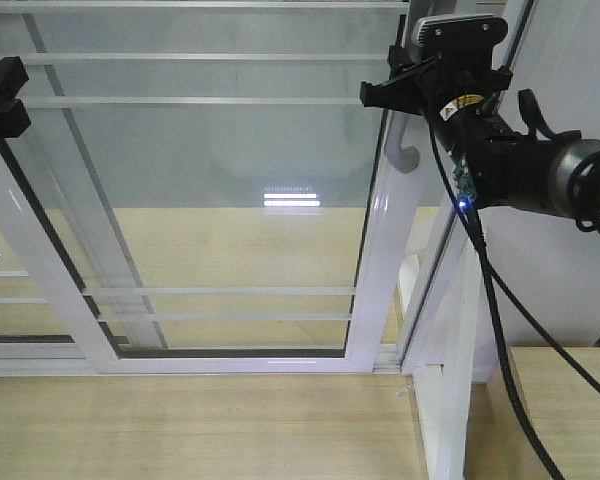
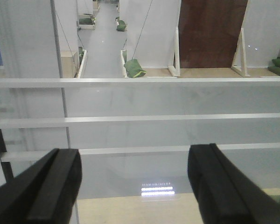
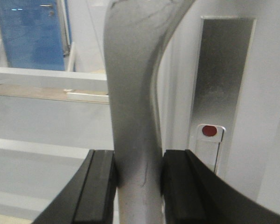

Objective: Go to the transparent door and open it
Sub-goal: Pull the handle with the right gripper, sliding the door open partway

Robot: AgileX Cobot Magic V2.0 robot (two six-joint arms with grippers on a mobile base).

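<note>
Handle point(image 3: 130, 102) is squeezed by the right gripper point(image 3: 139, 186), at two o'clock on the transparent door point(image 1: 210, 170). The left gripper point(image 2: 135, 186) is held wide apart, at ten o'clock. The yellow label point(image 1: 467, 101) is too small to read.

Wood floor point(image 1: 180, 420): pale planks, bottom of frame.
Green sack point(image 2: 134, 68): upper centre of frame.
Blue door point(image 3: 30, 32): upper left corner.

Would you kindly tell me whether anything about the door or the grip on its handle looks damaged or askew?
Nothing stands out: the transparent door looks intact, and the right gripper holds its grey handle evenly between both fingers.
</note>
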